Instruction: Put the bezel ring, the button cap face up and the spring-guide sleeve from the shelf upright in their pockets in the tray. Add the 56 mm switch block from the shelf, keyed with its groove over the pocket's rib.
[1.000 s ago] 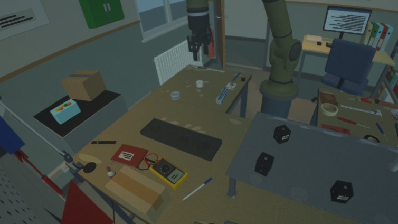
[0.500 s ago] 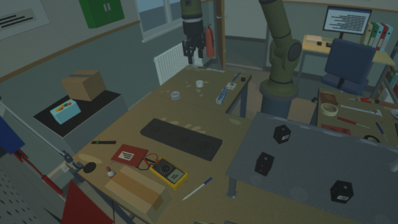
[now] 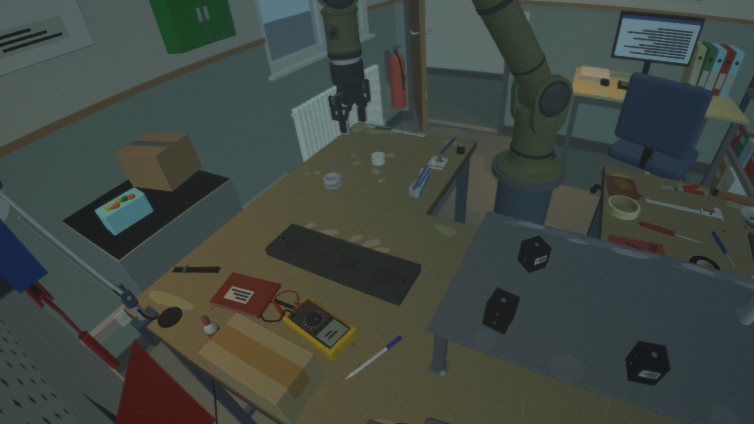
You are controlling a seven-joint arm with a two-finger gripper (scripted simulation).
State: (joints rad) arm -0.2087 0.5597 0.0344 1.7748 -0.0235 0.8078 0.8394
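Observation:
The bezel ring [image 3: 332, 180], a pale translucent ring, lies flat on the wooden bench top at its far end, and a small white cylindrical part [image 3: 378, 158] stands a little behind it to the right. A tiny black part [image 3: 460, 149] sits near the bench's right edge. The dark tray [image 3: 344, 262] lies on the bench in front of the ring. Three black switch blocks [image 3: 534, 253] [image 3: 500, 310] [image 3: 647, 362] rest on the raised grey shelf to the right. My gripper [image 3: 349, 114] hangs open and empty above the bench's far left corner.
Behind the bench stand a white radiator [image 3: 316, 124] and a red fire extinguisher [image 3: 397, 78]. A blue caliper [image 3: 422, 179] lies on the bench's far right side. A red notebook [image 3: 245, 295], yellow multimeter [image 3: 319, 328], pen [image 3: 374, 357] and cardboard box [image 3: 261, 364] crowd the bench's near end.

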